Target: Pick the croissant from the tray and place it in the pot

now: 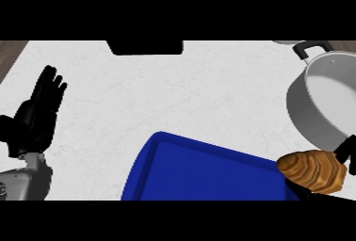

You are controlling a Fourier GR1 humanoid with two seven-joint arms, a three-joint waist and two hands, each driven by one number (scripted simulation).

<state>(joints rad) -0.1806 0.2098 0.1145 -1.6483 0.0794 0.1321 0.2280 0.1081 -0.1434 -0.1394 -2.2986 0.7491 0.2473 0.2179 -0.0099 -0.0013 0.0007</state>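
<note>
**First onlooker:** Since the croissant (313, 170) sits at the far right of the view, over the right corner of the blue tray (201, 174) and just below the pot (327, 103), how much of the job would you call done?

**Second onlooker:** About the first half, by my reading. Note the right robot hand (346, 151): it is mostly hidden behind the pastry, with dark fingers showing beside and beneath it, curled about it. The pick-up looks complete, though I cannot tell whether the croissant fully clears the tray.

**First onlooker:** And the pot?

**Second onlooker:** It is grey and upright, with a black handle (313, 47) at its far rim, and it is cut off by the right edge. It stands on the white tabletop (173, 94), near the tray. What shows of its inside is bare, so the placing is left: carry the croissant over the near rim, then release.

**First onlooker:** And the other side?

**Second onlooker:** The left robot hand (38, 110) is open with fingers straight and pointing up. It rests near the left edge, well apart from tray and pot, and holds nothing. A dark block (146, 47) at the top edge plays no part
</note>
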